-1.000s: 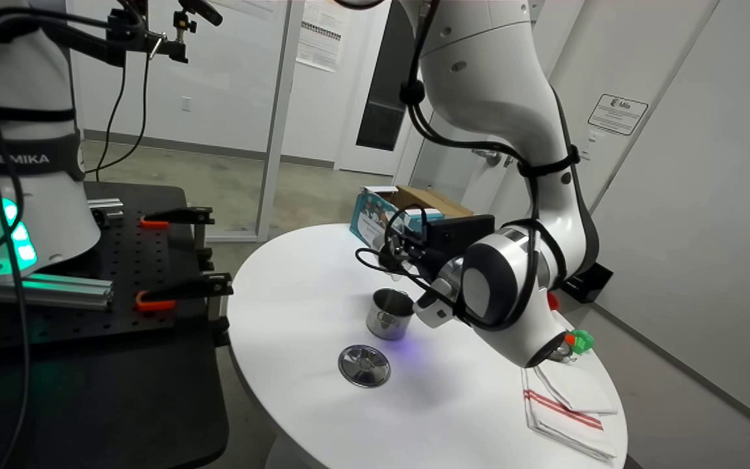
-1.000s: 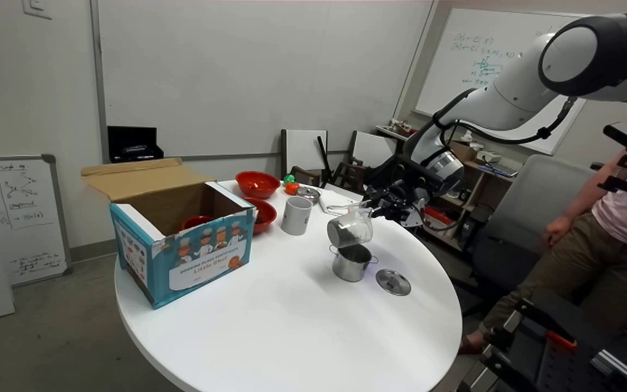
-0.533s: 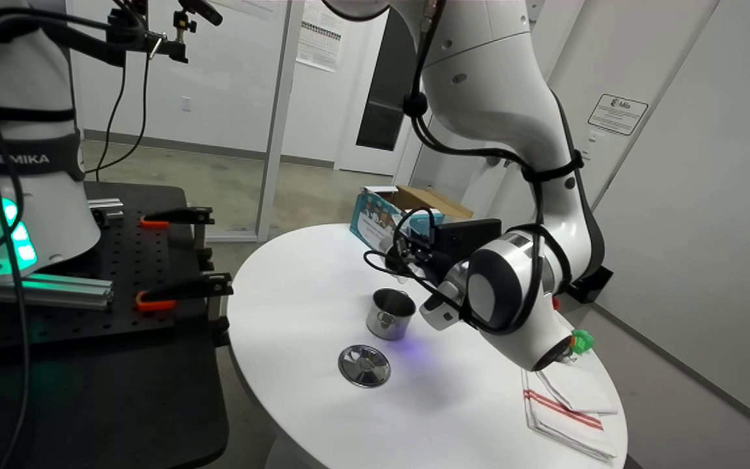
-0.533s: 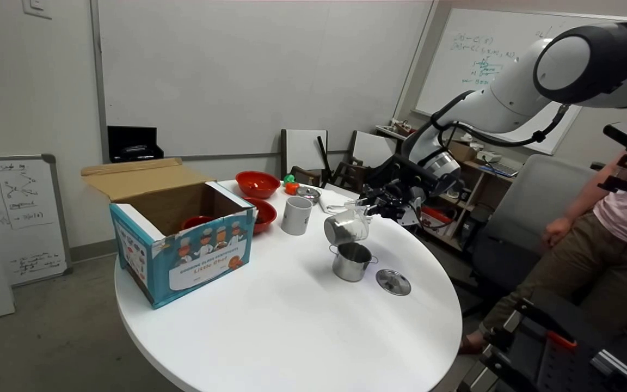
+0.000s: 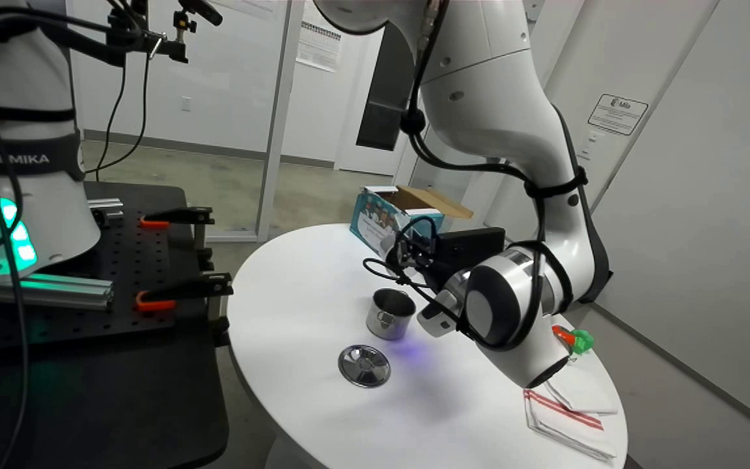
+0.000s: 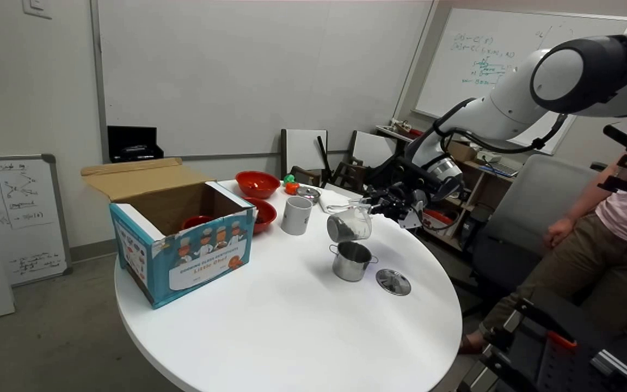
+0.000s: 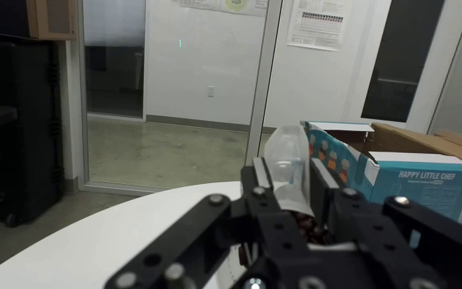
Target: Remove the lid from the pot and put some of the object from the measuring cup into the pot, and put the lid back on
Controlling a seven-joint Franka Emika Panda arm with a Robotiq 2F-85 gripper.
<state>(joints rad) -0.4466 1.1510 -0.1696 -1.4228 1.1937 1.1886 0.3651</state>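
A: In an exterior view, where does the pot [image 6: 350, 269] lie from the claw [image 6: 374, 206]?

B: Lower down, seemingly under the tilted measuring cup [image 6: 350, 225]; the pour likely turns on that. Which way it opens cannot be told. The box [image 6: 199, 256] reads "Cooking Class Certificate" and "Little Chef".

A: And the lid [image 5: 364, 366], in an exterior view?

B: Off the pot, flat beside it, nearer the table's [image 5: 297, 280] edge. The robot base [image 5: 56, 208] shows "EMIKA"; a sign [image 5: 618, 114] seems to read "Mila".

A: In the wrist view, does the claw hold anything?

B: Its fingers [image 7: 261, 172] pinch the clear measuring cup; the box there says "HAPPY LITTLE CHEF".
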